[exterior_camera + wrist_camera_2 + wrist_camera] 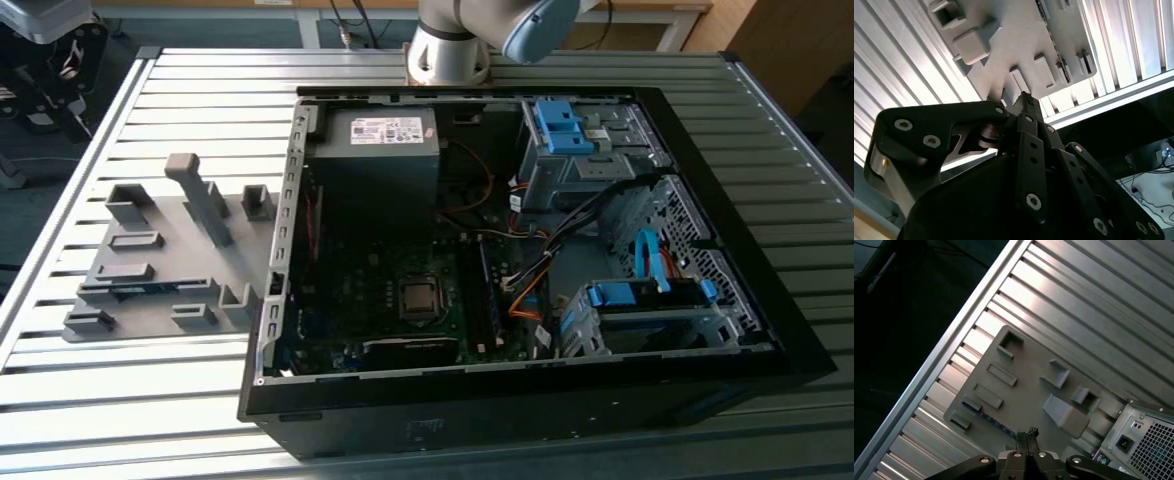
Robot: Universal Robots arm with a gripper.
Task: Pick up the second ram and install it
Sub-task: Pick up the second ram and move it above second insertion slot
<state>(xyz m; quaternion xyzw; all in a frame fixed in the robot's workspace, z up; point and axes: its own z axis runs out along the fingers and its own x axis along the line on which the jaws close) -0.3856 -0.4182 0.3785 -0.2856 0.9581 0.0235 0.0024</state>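
Item 1: gripper (1027,434), black, 2 fingers pressed together at the tips with nothing between them; seen from behind in both wrist views, hanging over the grey holder tray (1024,395); in the first wrist view its tips line up near 1 end of the stick listed next

Item 2: the second ram (990,420), thin blue-green stick standing on its long edge in the tray, held between low grey posts along a tray side that runs towards the case; in the exterior view it shows as a dark strip (140,290) towards the tray's near edge

Item 3: holder tray, on the slatted metal table (200,90), at the exterior view's left of the case, just beside it

Item 4: open black computer case (534,400) lying on its side; grey power supply (380,130) at its far end; green motherboard (374,290) below that
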